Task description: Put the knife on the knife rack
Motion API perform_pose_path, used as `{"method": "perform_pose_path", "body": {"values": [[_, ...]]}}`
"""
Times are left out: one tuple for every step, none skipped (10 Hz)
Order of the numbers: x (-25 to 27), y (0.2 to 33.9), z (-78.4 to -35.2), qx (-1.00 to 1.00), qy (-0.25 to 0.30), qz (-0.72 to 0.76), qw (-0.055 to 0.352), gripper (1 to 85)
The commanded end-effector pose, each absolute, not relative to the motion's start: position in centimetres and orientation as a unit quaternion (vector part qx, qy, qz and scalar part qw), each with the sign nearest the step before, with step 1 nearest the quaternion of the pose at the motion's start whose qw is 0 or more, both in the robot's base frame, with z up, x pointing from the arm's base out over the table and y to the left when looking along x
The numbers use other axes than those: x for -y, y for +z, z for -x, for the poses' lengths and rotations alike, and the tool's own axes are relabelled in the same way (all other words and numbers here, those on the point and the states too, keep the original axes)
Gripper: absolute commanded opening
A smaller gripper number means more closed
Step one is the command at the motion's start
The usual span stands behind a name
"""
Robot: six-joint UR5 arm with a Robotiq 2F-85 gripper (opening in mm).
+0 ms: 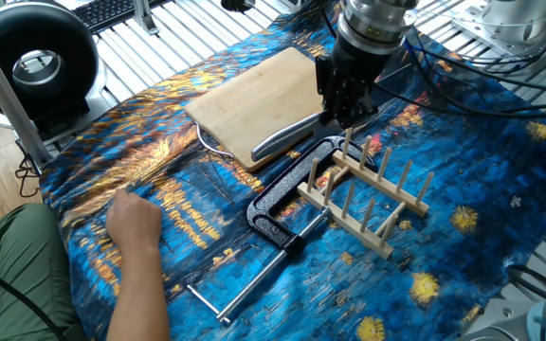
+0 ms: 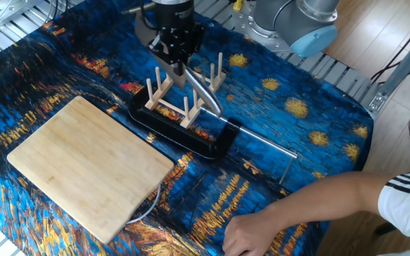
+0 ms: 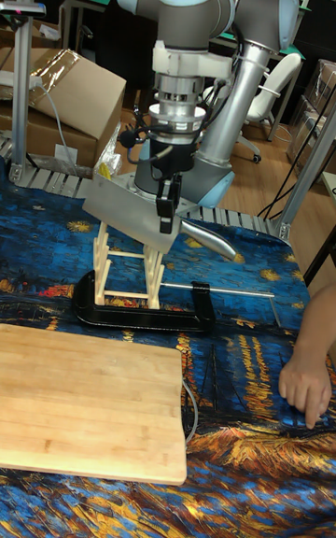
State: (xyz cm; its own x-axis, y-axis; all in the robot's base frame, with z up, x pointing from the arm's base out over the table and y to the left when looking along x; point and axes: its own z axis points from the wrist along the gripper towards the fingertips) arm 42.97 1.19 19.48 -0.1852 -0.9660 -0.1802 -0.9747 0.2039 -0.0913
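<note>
My gripper (image 1: 342,114) is shut on the knife, holding it over the near end of the knife rack (image 1: 368,194). The silver handle (image 1: 282,139) sticks out sideways. In the tall fixed view the broad grey blade (image 3: 126,211) hangs tilted in front of the rack's (image 3: 126,269) top pegs, with the gripper (image 3: 168,211) clamped on it. From the other fixed view the handle (image 2: 205,91) slants down across the rack (image 2: 184,96) below the gripper (image 2: 176,64). I cannot tell whether the blade touches the pegs.
A black clamp (image 1: 281,206) with a thin metal bar lies against the rack. A bamboo cutting board (image 1: 254,99) lies beside it. A person's hand (image 1: 133,223) rests on the blue cloth near the table edge. A black round fan (image 1: 36,62) stands off the table.
</note>
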Motion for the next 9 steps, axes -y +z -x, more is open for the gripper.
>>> {"method": "perform_pose_path", "body": {"values": [[-2.4,20.8,-40.6,-0.768,0.016,0.633,0.097,1.0],[-3.3,20.5,-40.1,-0.764,0.021,0.636,0.107,1.0],[-3.7,20.2,-40.1,-0.754,0.017,0.647,0.112,1.0],[-3.7,19.9,-40.4,-0.741,0.014,0.661,0.117,1.0],[-4.1,19.5,-40.8,-0.729,0.014,0.672,0.126,1.0],[-4.5,19.0,-41.3,-0.716,0.013,0.684,0.138,1.0],[-4.9,18.7,-41.7,-0.705,0.012,0.694,0.148,1.0],[-5.1,18.5,-42.1,-0.692,0.009,0.705,0.156,1.0],[-5.3,18.4,-42.2,-0.685,0.011,0.71,0.161,1.0]]}}
